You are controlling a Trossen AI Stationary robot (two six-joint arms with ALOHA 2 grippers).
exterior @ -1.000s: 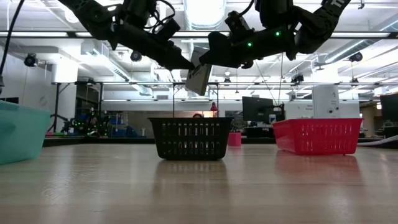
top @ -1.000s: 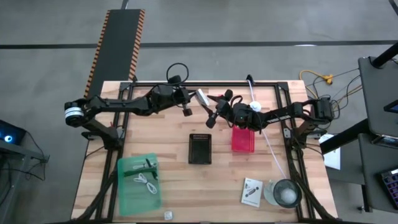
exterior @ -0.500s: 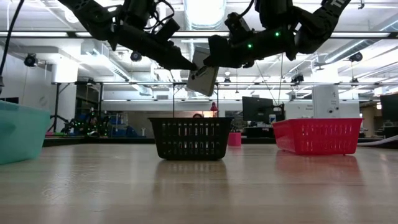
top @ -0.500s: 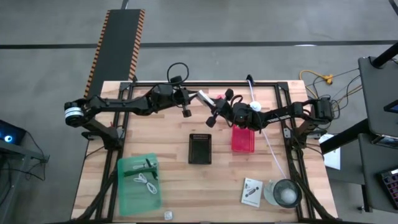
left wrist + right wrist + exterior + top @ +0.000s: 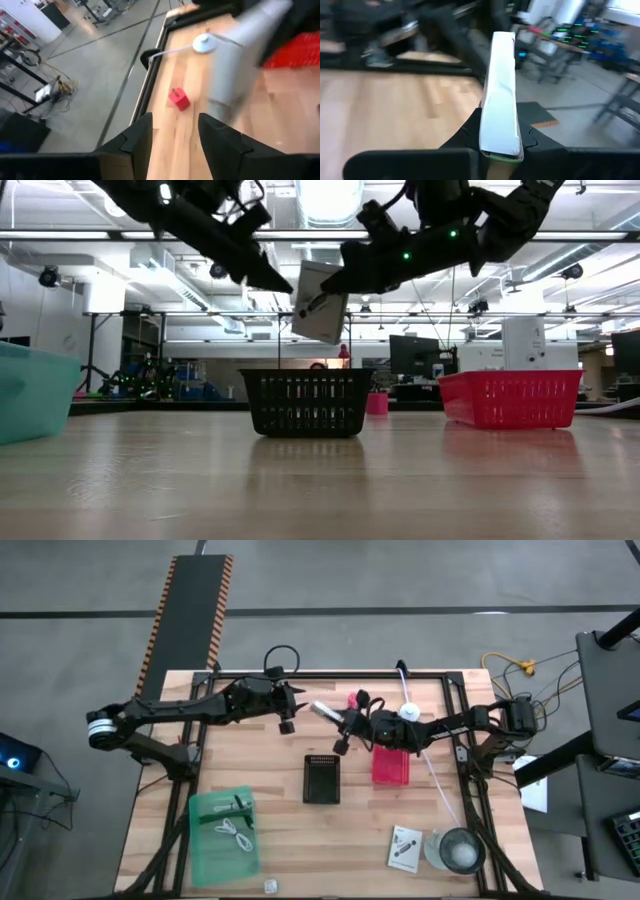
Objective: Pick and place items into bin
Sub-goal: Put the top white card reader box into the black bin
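Observation:
A flat white packet (image 5: 320,302) hangs in the air beyond the far side of the black basket (image 5: 321,778). My right gripper (image 5: 341,719) is shut on it, reaching in from the table's right. My left gripper (image 5: 297,706) stands open just left of the packet, apart from it, with nothing between its fingers (image 5: 137,135). A small red piece (image 5: 179,98) lies on the wood at the far side. A white printed card (image 5: 404,847) lies near the front right. A white cable and a dark piece lie in the green bin (image 5: 222,830). My right gripper pinches the packet between its two fingers, one on each flat face (image 5: 499,136). The wrist view sees the packet edge-on. The fingers come slanting from the table's right and meet its upper part (image 5: 338,278). The packet hangs tilted below them, clear of the table and the basket.
A red bin (image 5: 391,765) stands under my right arm. A white disc on a cord (image 5: 409,712) lies at the far side. A round clear lidded container (image 5: 455,850) sits at the front right. A tiny object (image 5: 268,885) lies at the near edge.
The packet has passed from my left gripper to my right one. My left gripper has let go of it and drawn back toward the table's left edge. The packet has stayed in the air and now hangs more upright from my right gripper.

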